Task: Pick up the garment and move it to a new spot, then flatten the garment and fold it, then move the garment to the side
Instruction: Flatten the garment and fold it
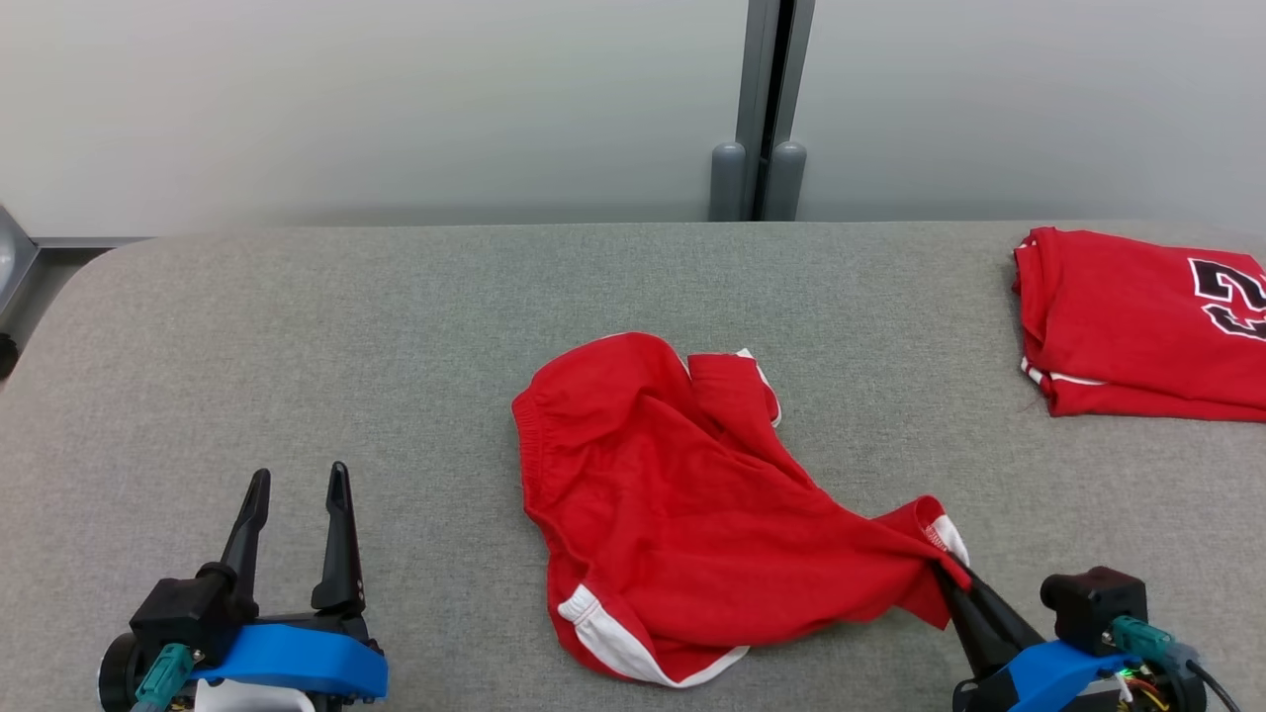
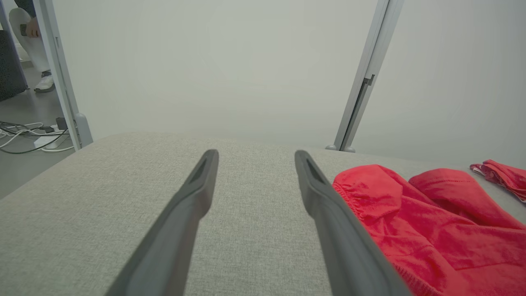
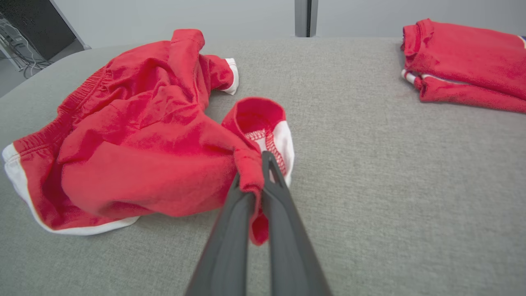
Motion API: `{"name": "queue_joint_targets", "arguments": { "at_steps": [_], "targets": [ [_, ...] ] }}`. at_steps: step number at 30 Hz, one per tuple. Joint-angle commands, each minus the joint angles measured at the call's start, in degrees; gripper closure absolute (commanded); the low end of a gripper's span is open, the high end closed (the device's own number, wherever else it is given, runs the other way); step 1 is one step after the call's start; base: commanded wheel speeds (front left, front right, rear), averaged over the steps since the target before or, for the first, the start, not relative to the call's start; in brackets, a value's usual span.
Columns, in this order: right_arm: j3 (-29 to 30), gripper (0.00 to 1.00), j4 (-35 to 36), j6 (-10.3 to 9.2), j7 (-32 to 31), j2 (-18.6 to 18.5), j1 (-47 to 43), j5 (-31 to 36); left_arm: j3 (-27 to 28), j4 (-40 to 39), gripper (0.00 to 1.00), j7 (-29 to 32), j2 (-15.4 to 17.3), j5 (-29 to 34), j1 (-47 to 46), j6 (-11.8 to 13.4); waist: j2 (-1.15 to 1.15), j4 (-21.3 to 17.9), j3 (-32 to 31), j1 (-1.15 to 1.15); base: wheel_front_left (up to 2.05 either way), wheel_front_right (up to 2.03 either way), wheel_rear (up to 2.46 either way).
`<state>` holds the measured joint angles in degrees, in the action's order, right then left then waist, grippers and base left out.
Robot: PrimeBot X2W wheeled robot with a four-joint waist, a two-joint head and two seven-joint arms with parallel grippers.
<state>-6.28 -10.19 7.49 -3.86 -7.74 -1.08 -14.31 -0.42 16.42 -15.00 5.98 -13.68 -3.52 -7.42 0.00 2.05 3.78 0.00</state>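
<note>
The right gripper (image 1: 951,578) is clamping the garment (image 1: 682,494) at its near-right hem to pull the leg out flat, likely letting go next, while the left gripper (image 1: 300,485) is hovering, fingers apart.

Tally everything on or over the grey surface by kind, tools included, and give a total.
crumpled red shorts: 1
folded red jersey: 1
tools: 2 (left tool open, right tool shut on the shorts)
Total: 4
</note>
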Motion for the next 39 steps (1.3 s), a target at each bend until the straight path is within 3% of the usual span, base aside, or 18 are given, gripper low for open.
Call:
{"name": "queue_joint_targets", "arguments": {
  "at_steps": [1, 2, 8, 14, 19, 30, 39],
  "targets": [
    [0.84, 0.05, 2.16, 0.01, -0.70, 0.48, -1.15, 0.75, 0.27, -0.14, 0.00, -0.24, 0.02, -0.03, -0.01, -0.12, 0.00, -0.07, 0.12, 0.00, 0.00, 0.00, 0.00],
    [1.26, 0.00, 3.44, 0.01, -1.09, 0.86, -1.66, 1.02, 0.23, -0.09, 0.00, -0.24, 0.03, -0.08, -0.19, -0.12, 0.00, -0.11, 0.20, 0.00, 0.00, 0.00, 0.00],
    [3.15, 0.00, 8.83, 0.01, 0.80, 2.04, -0.25, 3.32, -0.12, 0.02, 0.00, -0.24, 0.37, -0.27, -0.66, -0.12, 0.00, -0.08, 0.34, 0.00, 0.00, 0.00, 0.00],
    [4.21, 0.00, 9.94, 0.01, 6.58, 3.12, 2.96, 4.93, 0.32, -0.36, 0.00, -0.24, 0.71, -0.41, -0.89, -0.11, 0.00, -0.29, 0.72, 0.00, 0.00, 0.00, 0.00],
    [4.71, 0.00, 6.87, 0.01, 12.13, 4.17, 5.88, 6.51, 0.49, -0.57, 0.00, -0.24, 0.91, -0.29, -1.10, -0.11, 0.00, -0.53, 1.14, 0.00, 0.00, 0.00, 0.00],
    [4.85, 0.00, -3.16, 0.01, 16.74, 4.82, 10.32, 7.42, -0.10, -0.45, 0.00, -0.24, 1.36, 0.13, -1.76, -0.12, 0.00, -0.63, 1.46, 0.00, 0.00, 0.00, 0.00],
    [5.53, 0.00, -6.48, 0.01, 17.85, 4.81, 11.38, 7.75, -8.17, -0.44, 0.00, 0.01, 3.09, 2.51, -3.45, -0.12, 0.00, -1.24, 0.64, 0.00, 0.00, 0.00, 0.00]
  ]
}}
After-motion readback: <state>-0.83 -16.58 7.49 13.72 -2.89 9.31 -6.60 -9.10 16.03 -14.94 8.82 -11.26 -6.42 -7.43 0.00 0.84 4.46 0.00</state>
